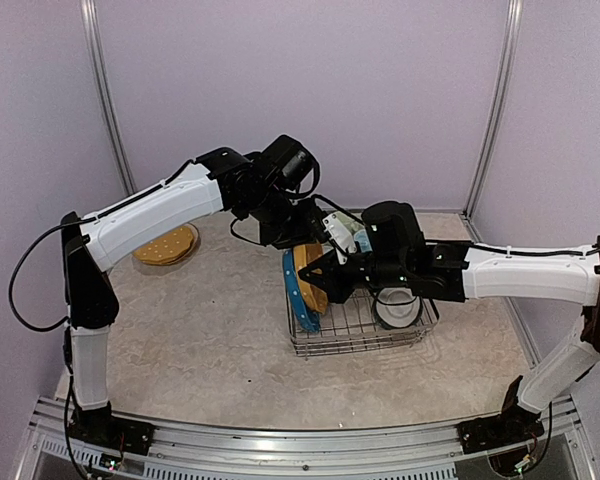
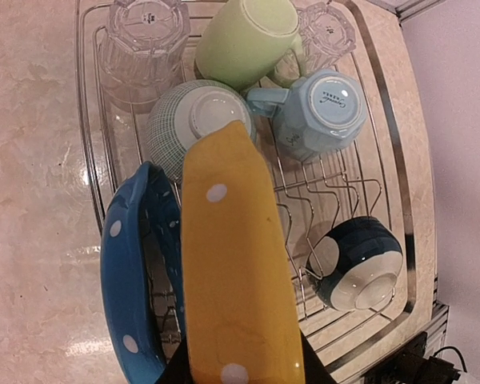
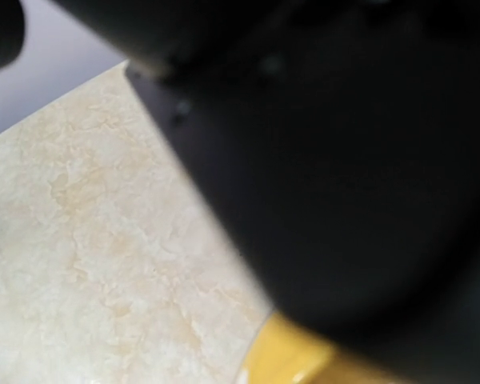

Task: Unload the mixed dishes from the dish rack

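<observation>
The dish rack [image 1: 360, 345] [image 2: 84, 120] holds a blue white-dotted plate [image 1: 295, 295] [image 2: 124, 272] and a yellow dotted plate [image 1: 310, 275] [image 2: 232, 264], both on edge. My left gripper [image 1: 305, 235] [image 2: 240, 372] reaches down from above, its black fingers closed against both faces of the yellow plate. My right gripper [image 1: 325, 278] is just as high, shut on the same plate. The right wrist view is mostly a dark blur, with a bit of yellow plate [image 3: 304, 360] below. Also in the rack are a pale green mug [image 2: 244, 40], a light blue mug [image 2: 320, 112] and a clear glass [image 2: 140, 48].
A checked bowl [image 2: 192, 120] and a dark blue bowl [image 2: 360, 260] lie upturned in the rack, with a second glass [image 2: 328, 32] at its far corner. An orange plate [image 1: 166, 245] lies flat on the table at the back left. Purple walls close in the table.
</observation>
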Robot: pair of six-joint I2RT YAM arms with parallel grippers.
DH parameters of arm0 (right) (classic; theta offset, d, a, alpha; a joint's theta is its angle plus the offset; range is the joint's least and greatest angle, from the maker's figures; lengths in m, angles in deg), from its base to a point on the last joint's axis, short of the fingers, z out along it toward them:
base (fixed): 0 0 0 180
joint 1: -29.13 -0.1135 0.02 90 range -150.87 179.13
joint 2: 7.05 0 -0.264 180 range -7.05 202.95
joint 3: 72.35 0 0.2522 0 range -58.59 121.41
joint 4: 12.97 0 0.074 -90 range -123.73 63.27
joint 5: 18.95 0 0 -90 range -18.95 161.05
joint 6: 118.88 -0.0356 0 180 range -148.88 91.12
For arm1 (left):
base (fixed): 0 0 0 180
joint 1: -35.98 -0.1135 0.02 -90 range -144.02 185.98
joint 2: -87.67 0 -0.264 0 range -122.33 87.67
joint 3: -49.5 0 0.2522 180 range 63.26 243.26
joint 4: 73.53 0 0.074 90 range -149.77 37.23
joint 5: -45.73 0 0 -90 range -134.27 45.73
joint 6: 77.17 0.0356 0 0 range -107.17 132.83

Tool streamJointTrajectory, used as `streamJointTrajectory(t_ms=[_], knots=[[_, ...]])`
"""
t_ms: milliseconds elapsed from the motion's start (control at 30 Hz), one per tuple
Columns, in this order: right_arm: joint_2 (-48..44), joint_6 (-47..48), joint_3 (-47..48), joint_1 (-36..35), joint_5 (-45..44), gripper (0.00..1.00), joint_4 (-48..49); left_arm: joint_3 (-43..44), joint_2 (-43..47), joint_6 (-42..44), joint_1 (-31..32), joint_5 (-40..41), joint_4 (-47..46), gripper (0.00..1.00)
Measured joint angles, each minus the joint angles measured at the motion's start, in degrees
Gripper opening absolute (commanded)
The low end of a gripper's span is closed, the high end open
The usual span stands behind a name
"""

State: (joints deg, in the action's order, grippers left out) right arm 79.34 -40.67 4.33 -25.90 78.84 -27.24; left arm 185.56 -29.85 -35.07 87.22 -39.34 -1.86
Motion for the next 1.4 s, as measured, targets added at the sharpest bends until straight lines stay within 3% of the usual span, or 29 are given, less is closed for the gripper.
streamJointTrajectory(t_ms=[133, 200, 267, 400, 733, 900, 1133, 1233, 1400], knots=[[-0.5, 0.6, 0.1, -0.2, -1.7, 0.51, -0.2, 0.4, -0.1, 1.1, 0.0, 0.1, 0.6, 0.01], [-2.0, 0.4, 0.3, -0.2, -2.8, 0.66, -0.1, 0.9, -0.2, 2.5, -0.3, 0.1, 1.5, 0.00], [-4.4, 0.0, 0.4, -0.1, -4.1, 0.77, -0.1, 1.0, -0.2, 3.6, -0.4, 0.0, 2.1, 0.00], [-10.0, -0.1, 0.5, -0.1, -7.3, 0.87, -0.1, 1.4, -0.2, 5.0, -0.5, 0.0, 3.2, 0.00], [-15.9, -1.5, -3.8, 5.3, -17.9, 0.92, -2.8, 5.3, -0.2, 6.6, -0.2, 1.4, 6.6, 0.00], [-16.6, -3.5, -8.4, 9.6, -19.4, 0.92, -4.9, 12.6, -0.2, 8.0, 1.7, 6.1, 9.5, 0.00], [-18.7, -4.9, -10.5, 12.0, -19.5, 0.92, -5.6, 14.0, -0.3, 8.2, 2.3, 7.4, 11.1, 0.00], [-18.8, -5.1, -10.7, 12.1, -19.4, 0.92, -5.6, 11.0, 0.7, 8.1, 0.7, 4.1, 8.5, 0.00], [-18.8, -5.4, -11.4, 12.2, -19.3, 0.93, -5.7, -5.8, 8.5, 6.3, -5.6, -8.1, -2.9, 0.00]])
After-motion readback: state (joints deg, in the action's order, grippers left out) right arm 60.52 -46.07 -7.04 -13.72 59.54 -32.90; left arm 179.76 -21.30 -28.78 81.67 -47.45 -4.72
